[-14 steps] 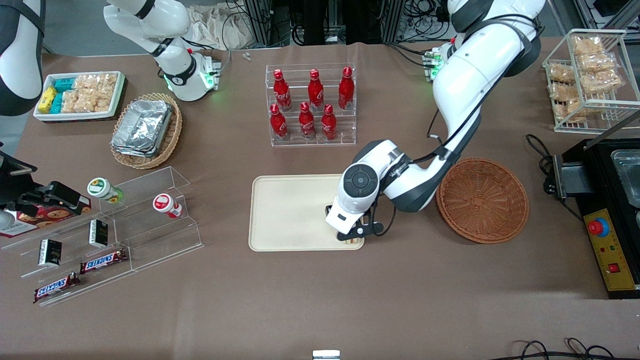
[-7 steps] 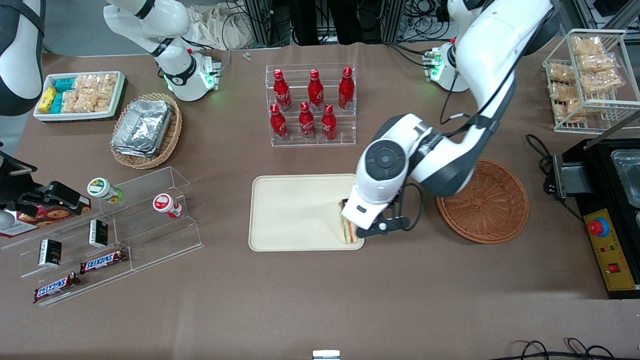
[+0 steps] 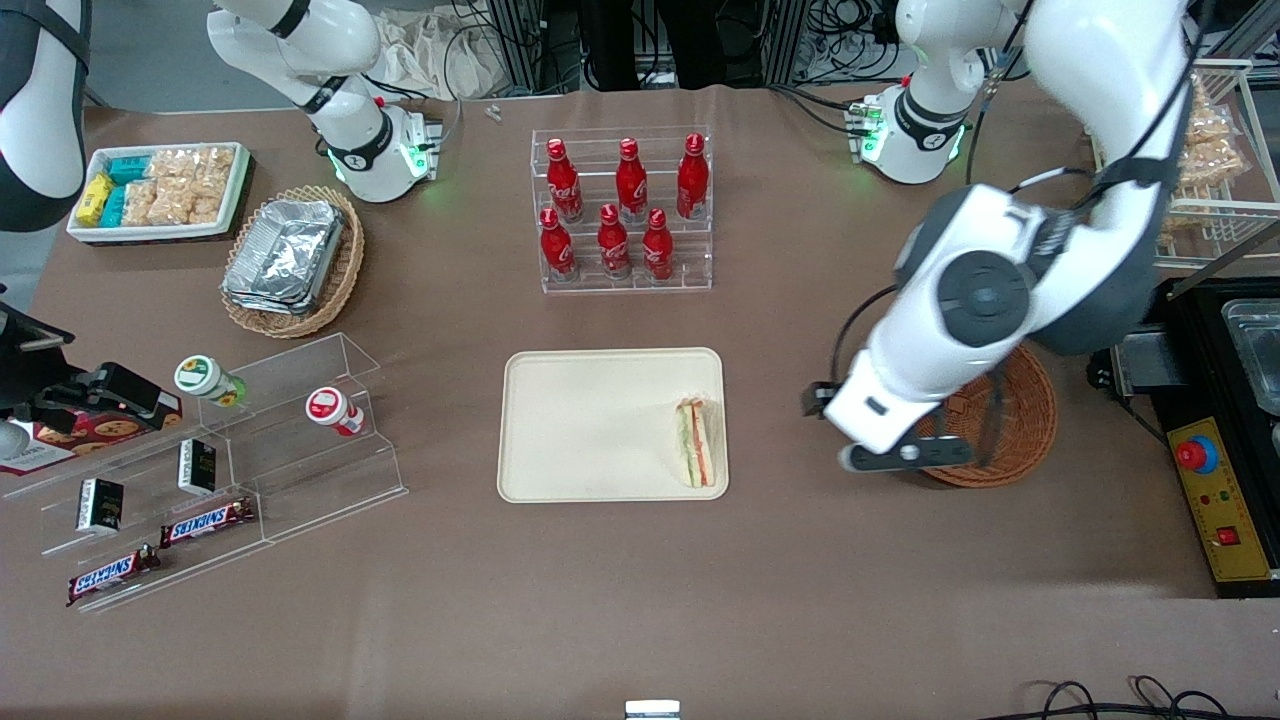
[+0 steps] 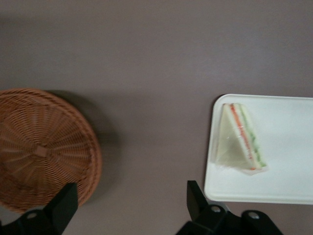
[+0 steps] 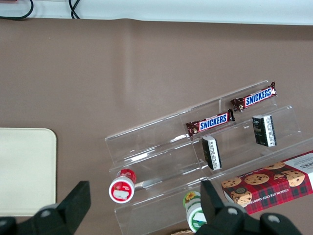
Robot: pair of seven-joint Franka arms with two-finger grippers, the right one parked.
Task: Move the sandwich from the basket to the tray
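The sandwich [image 3: 699, 443] [image 4: 242, 139], a clear-wrapped white-bread wedge with green and red filling, lies free on the cream tray [image 3: 590, 420] [image 4: 288, 178], at the tray's end nearest the basket. The round reddish-brown wicker basket [image 3: 1022, 425] [image 4: 39, 147] has nothing showing in it, and the arm covers part of it in the front view. My left gripper [image 3: 868, 428] [image 4: 129, 203] hangs open and holds nothing. It is raised above the bare tablecloth between tray and basket, by the basket's rim.
A clear rack of red cola bottles [image 3: 625, 210] stands farther from the front camera than the tray. Toward the parked arm's end are a stepped acrylic shelf [image 3: 230, 450] with snack bars, a tan basket of foil containers [image 3: 290, 255] and a white snack bin [image 3: 160, 190]. A black machine [image 3: 1230, 420] flanks the basket.
The gripper has let go of the sandwich, which now stays on the tray. The arm has risen and swung away from the tray toward the basket.
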